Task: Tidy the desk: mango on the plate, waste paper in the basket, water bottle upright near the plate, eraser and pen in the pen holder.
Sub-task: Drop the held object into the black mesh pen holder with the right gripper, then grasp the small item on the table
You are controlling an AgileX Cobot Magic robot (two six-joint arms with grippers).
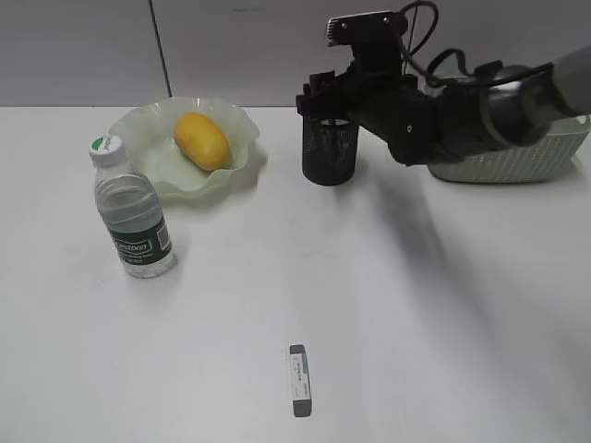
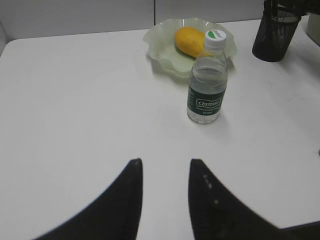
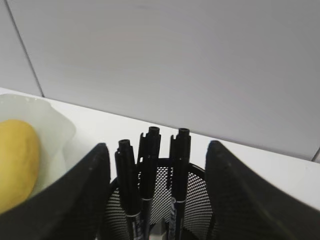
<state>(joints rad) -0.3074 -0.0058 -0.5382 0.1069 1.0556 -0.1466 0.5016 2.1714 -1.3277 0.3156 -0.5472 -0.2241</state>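
Black and matte, the right gripper (image 1: 325, 97) hung directly above the pen holder (image 1: 330, 148), its jaws spread wide on either side of the cup's mouth and clasping nothing. In the right wrist view three black pens (image 3: 150, 175) stood upright between those jaws, their lower ends down inside the wire mesh. Just behind the right arm, the basket (image 1: 517, 161) sat at the far right edge of the desk (image 1: 443, 323), mostly hidden by the arm; its contents could not be made out. Left of the pen holder lay the plate (image 1: 148, 138), and the mango (image 1: 202, 140) rested in its hollow. Near the plate, on the side toward the camera, the water bottle (image 1: 131, 209) stood upright with its white cap on. Well apart from all of these, the eraser (image 1: 299, 379) lay flat on the near part of the desk. The left gripper (image 2: 165, 200) hovered high over bare tabletop, jaws partly parted with nothing between them, the bottle and plate ahead of it.
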